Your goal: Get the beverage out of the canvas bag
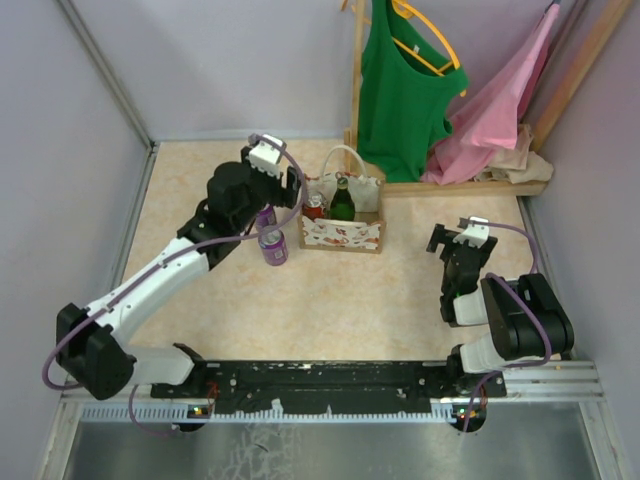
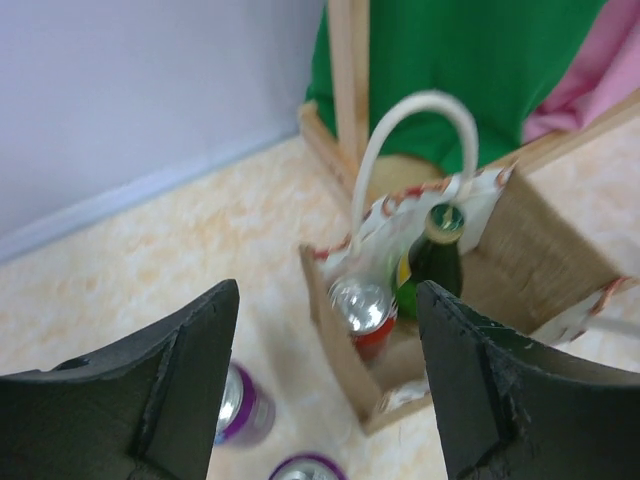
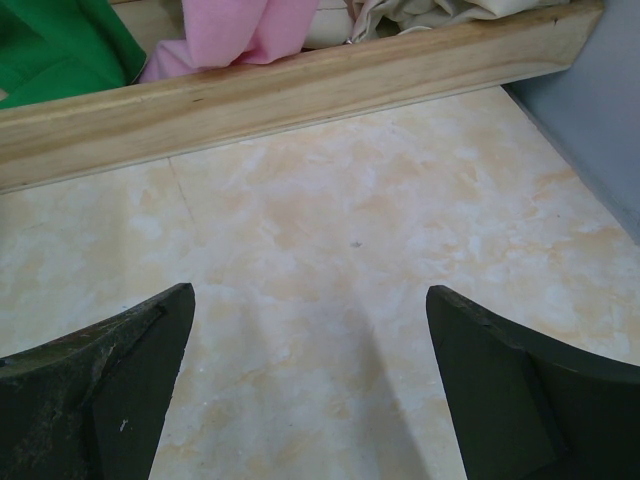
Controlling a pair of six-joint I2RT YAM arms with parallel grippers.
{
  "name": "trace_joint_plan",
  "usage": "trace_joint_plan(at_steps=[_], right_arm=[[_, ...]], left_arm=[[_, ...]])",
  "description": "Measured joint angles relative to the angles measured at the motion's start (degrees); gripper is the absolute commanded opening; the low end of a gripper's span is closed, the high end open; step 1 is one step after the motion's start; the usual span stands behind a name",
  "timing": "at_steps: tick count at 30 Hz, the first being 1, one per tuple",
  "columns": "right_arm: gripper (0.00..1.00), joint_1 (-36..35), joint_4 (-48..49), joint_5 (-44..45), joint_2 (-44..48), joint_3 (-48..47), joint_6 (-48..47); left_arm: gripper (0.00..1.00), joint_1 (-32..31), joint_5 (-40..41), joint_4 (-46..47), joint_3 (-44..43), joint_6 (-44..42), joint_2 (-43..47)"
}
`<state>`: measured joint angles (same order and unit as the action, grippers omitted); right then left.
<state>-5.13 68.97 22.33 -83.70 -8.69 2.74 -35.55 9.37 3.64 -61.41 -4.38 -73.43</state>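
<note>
I had my left pincer spread and empty before the canvas bag holding a bottle and can; right pincer spread too.

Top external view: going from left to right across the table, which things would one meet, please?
purple cans → canvas bag, with red can then green bottle inside → right gripper

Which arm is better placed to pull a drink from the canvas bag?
Left. The left gripper, open, faces the red can and green bottle in the canvas bag close by; the right gripper sits well away.
</note>
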Motion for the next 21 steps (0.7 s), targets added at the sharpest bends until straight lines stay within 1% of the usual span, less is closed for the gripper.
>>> trace_joint_plan(at_steps=[4,8,13,18,21], right_arm=[[0.99,0.0,0.0,0.0,0.0,0.0,0.0],[0.99,0.0,0.0,0.0,0.0,0.0,0.0],[0.99,0.0,0.0,0.0,0.0,0.0,0.0],[0.99,0.0,0.0,0.0,0.0,0.0,0.0],[0.99,0.0,0.0,0.0,0.0,0.0,0.0]], left_arm=[[0.85,-0.1,-6.1,3.4,-5.2,-0.6,-4.5],[0.89,-0.2,-12.6,5.4,-8.7,-0.8,-11.3],[0.85,-0.2,-20.5,6.7,-10.3,-0.8,-18.5],[0.82,-0.2,-25.0,7.5,-12.1,-0.8,-22.4],[0.78,-0.1,-26.5,8.7,-12.5,-0.9,-23.2]])
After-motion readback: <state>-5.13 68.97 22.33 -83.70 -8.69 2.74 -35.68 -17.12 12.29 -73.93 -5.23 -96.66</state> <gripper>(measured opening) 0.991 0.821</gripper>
